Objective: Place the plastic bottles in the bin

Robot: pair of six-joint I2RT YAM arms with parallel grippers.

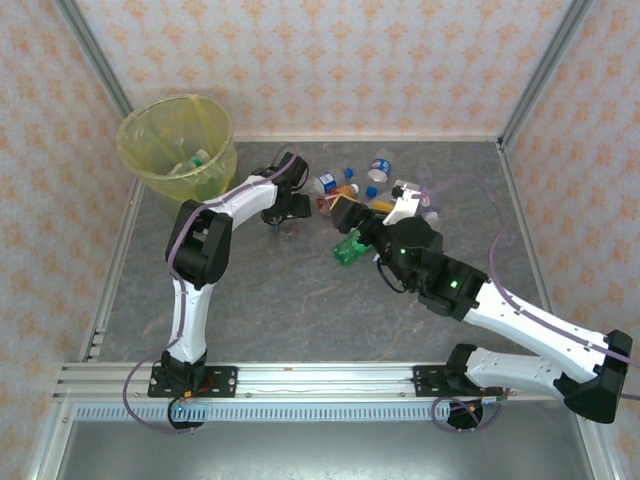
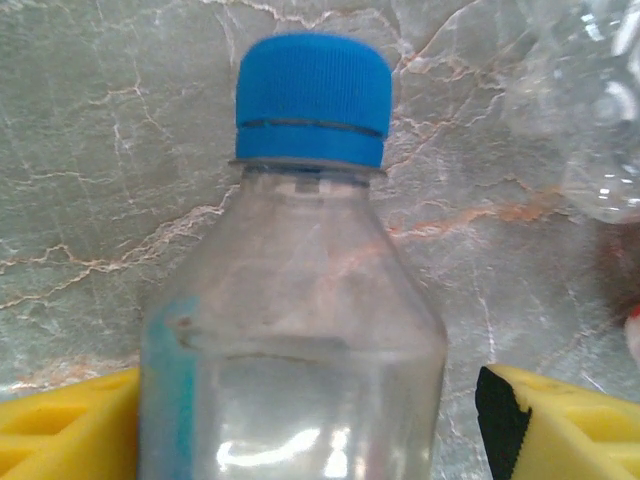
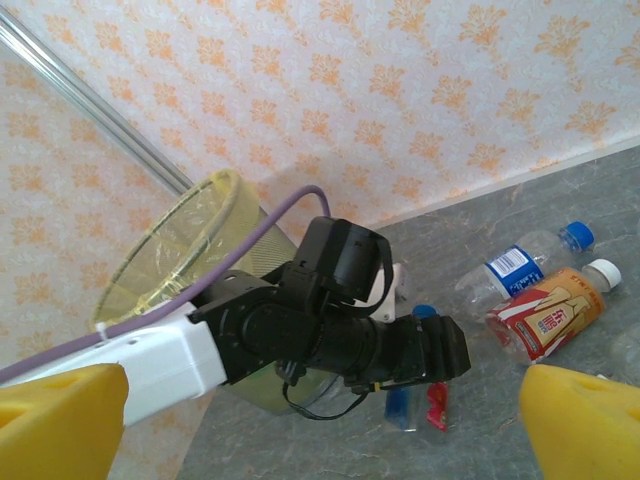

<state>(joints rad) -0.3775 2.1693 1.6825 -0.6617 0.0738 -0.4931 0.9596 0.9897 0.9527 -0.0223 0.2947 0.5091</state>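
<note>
Blue-capped bottle (image 2: 295, 330) lies between jaws of left end effector (image 2: 310, 435).

Top view looks down from behind over the table (image 1: 290, 300). Left wrist view sits close on a blue-capped bottle (image 2: 290, 330); right wrist view faces the bin (image 3: 200, 225), shared with top.

The grey marbled table (image 1: 300, 320) carries a loose scatter of plastic bottles (image 1: 380, 166) toward its far middle, a green bottle (image 1: 349, 248) lying nearer, and the yellow-lined bin (image 1: 178, 150) apparently standing at its far-left corner.
</note>
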